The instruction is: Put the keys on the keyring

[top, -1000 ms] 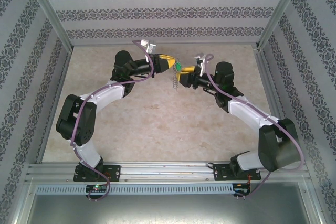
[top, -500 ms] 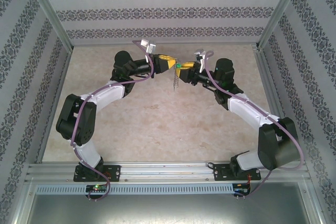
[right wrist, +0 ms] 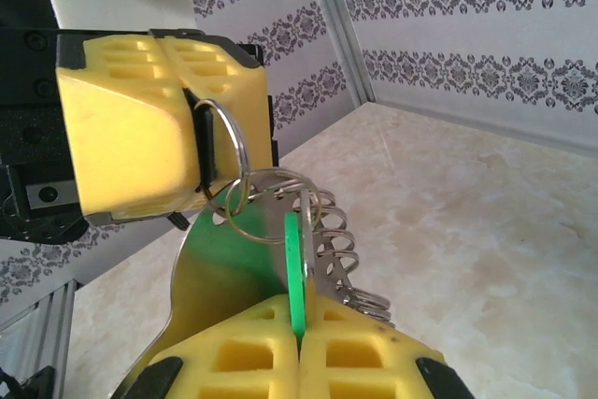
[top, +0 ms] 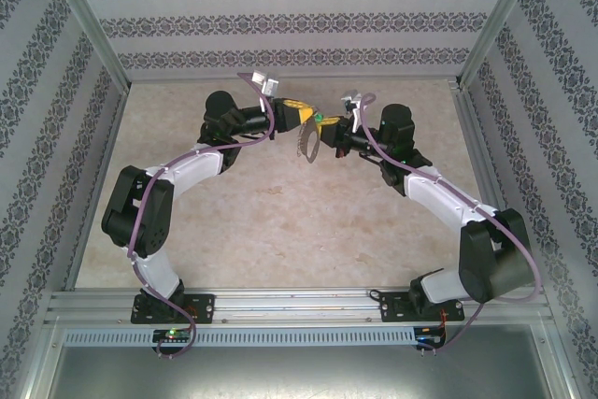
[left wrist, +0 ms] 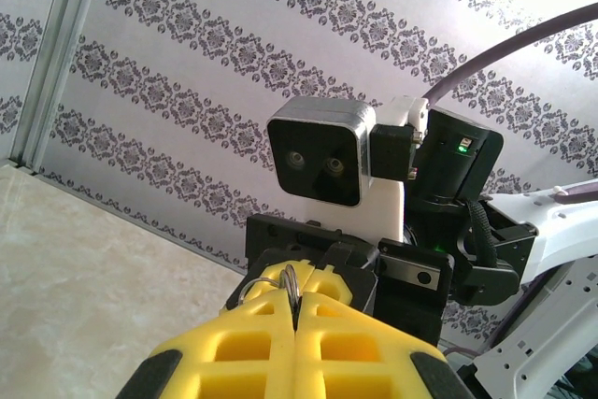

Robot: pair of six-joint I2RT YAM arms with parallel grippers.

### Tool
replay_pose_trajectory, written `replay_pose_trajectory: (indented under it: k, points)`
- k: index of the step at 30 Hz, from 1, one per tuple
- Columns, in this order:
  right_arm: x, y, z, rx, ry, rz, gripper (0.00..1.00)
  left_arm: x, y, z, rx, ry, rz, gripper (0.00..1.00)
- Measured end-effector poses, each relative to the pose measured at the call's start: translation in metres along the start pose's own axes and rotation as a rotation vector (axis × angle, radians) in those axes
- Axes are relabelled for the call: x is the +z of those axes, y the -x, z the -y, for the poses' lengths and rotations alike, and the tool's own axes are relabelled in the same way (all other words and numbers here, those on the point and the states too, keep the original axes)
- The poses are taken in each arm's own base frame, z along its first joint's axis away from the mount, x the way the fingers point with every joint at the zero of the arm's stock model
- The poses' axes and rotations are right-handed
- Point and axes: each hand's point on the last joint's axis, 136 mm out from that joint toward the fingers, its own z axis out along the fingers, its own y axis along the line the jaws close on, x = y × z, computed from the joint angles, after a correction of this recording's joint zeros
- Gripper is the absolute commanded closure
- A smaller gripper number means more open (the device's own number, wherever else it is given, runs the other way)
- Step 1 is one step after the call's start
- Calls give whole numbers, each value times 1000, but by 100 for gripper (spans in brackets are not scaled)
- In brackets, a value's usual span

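Closer now: the right arm has pushed in toward the left one, and the dangling chain that hung straight has swung out at a tilt. The key (right wrist: 295, 259) sits edge-on, its green head pinched in the closed right claw (right wrist: 299, 310), with the head's end pointing up into the cluster of rings. The keyring (right wrist: 227, 151) is up off the table (top: 280, 221), held mid-air between the two arms; one of its wire loops is clamped in the closed left claw (left wrist: 295, 306), and the small linked pieces hang just beside the key. Whether the key's hole has caught the wire I cannot tell; the parts overlap.

My read on doing this well: keep the left claw rock steady as the anchor and let the right one feed the key slowly along the loop's curve, turning with the wire instead of shoving straight. Too much force and the head could slip from the pads.

As for writing, no brand or label can be read anywhere, just a lit green lamp (left wrist: 461, 146) on the facing arm.
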Motion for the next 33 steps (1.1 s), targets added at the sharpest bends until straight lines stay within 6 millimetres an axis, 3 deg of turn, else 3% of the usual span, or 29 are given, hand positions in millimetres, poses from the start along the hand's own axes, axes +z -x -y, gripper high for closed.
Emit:
replay_pose_trajectory:
  k: [13,21,22,23,26,33]
  points:
    - [6,-5,-21,-27,61,-64,100,0,3,3,9,-19,8,100]
    - [6,-7,-21,-27,59,-82,100,0,4,4,17,-22,12,100]
    - [6,-7,-21,-28,59,-82,95,0,4,4,17,-22,12,100]
    - [6,-8,-21,-27,59,-83,81,0,4,4,17,-22,12,100]
    - [5,-8,-18,-21,50,-85,66,0,4,4,19,-23,13,100]
    - [-28,9,-3,-2,-25,-25,58,0,4,4,6,-26,16,100]
